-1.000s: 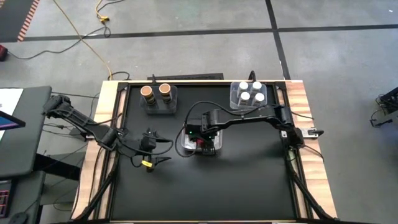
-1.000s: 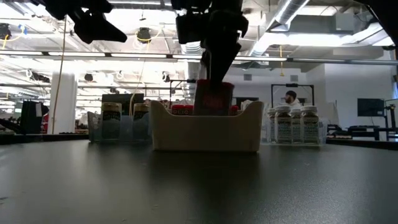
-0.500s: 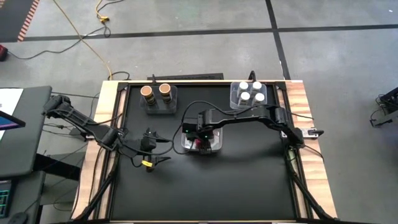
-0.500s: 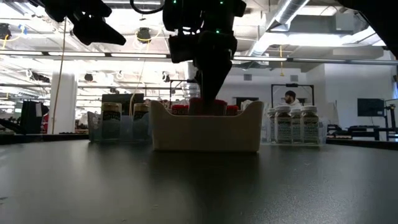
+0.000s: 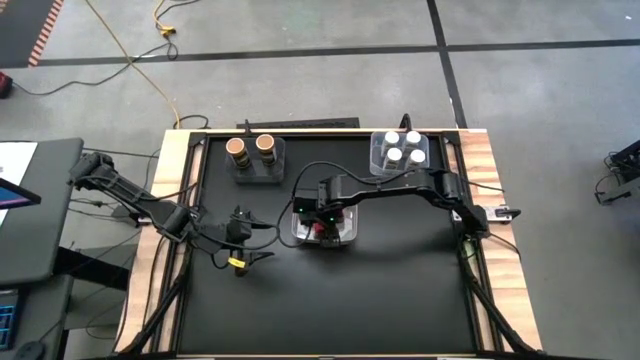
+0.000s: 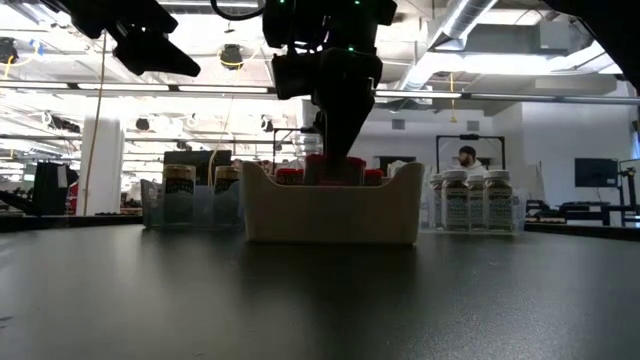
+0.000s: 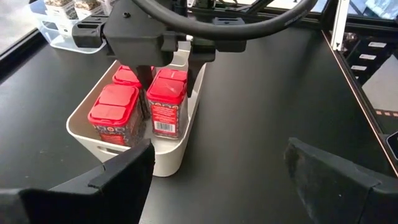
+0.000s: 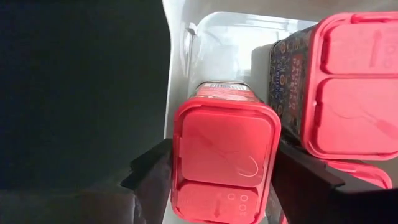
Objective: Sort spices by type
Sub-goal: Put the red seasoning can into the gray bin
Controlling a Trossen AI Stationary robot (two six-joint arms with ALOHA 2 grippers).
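My right gripper (image 8: pixel 221 177) is reaching down into the white bin (image 7: pixel 93 138) at the middle of the table, its fingers (image 8: pixel 152 171) flanking the red-lidded spice tin (image 8: pixel 225 158) that is standing upright at the bin's edge. The jaws are sitting apart, just beside the tin's sides; I cannot tell whether the pads are touching it. Two more red spice tins (image 7: pixel 114 115) are standing upright in the same bin, packed close against the first.

My left gripper (image 5: pixel 240 243) is hanging above the black table (image 5: pixel 400 290) on its left side, well apart from the bin, its jaws spread and holding nothing.

Farther back, two brown-topped jars (image 5: pixel 250 148) are sitting side by side in a clear tray (image 5: pixel 256 175) near the far edge. To their right, four white-lidded jars (image 5: pixel 401 147) are clustered in another clear tray (image 5: pixel 378 165) at the far right corner.

Beyond the table, a person (image 6: pixel 467 157) is standing in the room.
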